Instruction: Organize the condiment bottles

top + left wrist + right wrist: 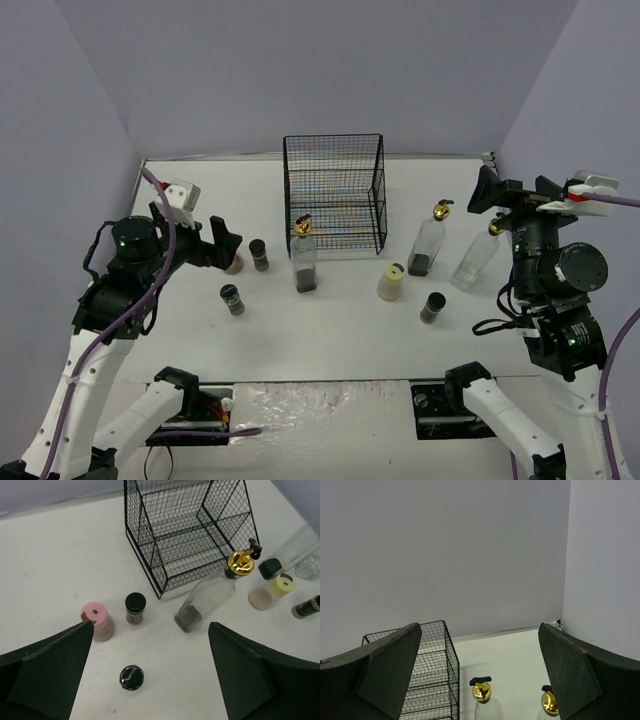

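While the left claw gapes wide, empty, by the pink-capped jar, the right claw gapes empty near the right wall; 3 spouted bottles and 4 more jars stand spaced on the white table before the rack.

Three tall clear glass bottles with gold spouts stand upright: the left bottle and the second bottle are dark at the bottom, and the rightmost bottle is clear. The squat pink-capped jar stands left, the squat cream-yellow-capped jar centre-right. Three small dark black-capped jars stand apart: the far-left jar, the near-left jar and the right jar.
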### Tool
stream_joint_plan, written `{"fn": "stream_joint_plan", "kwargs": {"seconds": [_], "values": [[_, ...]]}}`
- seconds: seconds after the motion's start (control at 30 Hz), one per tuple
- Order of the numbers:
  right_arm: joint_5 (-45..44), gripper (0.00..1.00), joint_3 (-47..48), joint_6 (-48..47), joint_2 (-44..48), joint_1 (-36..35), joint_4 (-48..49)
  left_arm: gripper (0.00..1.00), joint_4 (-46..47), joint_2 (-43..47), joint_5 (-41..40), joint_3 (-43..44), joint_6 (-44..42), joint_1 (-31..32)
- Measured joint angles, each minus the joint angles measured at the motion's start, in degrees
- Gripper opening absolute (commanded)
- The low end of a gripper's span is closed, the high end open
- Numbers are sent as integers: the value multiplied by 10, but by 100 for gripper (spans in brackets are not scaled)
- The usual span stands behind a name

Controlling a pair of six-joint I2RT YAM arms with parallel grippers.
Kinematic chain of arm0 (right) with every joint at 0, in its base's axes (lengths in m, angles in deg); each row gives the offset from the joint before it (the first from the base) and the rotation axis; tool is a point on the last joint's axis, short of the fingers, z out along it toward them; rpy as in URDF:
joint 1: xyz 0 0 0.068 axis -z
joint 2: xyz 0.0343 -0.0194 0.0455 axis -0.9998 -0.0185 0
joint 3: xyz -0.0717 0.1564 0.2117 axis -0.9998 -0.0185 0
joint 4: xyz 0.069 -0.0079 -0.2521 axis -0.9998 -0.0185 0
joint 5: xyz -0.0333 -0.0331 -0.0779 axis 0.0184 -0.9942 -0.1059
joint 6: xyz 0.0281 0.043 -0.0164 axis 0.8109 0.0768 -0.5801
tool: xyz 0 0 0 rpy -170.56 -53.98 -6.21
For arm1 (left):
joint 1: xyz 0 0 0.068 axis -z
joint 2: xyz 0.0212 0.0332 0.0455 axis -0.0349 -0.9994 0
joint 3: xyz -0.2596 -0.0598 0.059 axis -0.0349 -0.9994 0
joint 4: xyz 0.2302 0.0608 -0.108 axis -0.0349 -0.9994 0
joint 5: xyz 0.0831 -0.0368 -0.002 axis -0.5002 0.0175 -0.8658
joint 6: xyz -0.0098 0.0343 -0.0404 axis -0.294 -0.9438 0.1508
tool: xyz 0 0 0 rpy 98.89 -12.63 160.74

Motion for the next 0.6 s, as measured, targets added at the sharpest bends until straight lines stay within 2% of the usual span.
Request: {"fn": "stream_joint_plan", "kwargs": {"seconds": [0.13,0.3,0.47,0.6], "values": [[9,100,-4,5,-3,0,3,97,40,-12,-33,-65,61,50],[18,100,-5,8,-6,-3,5,97,80,-21,-124,-90,109,151],[23,100,-10,9,-8,-3,8,97,142,-46,-230,-97,129,257],[24,100,-13,11,-8,-3,8,97,186,-83,-262,-101,116,297]]}}
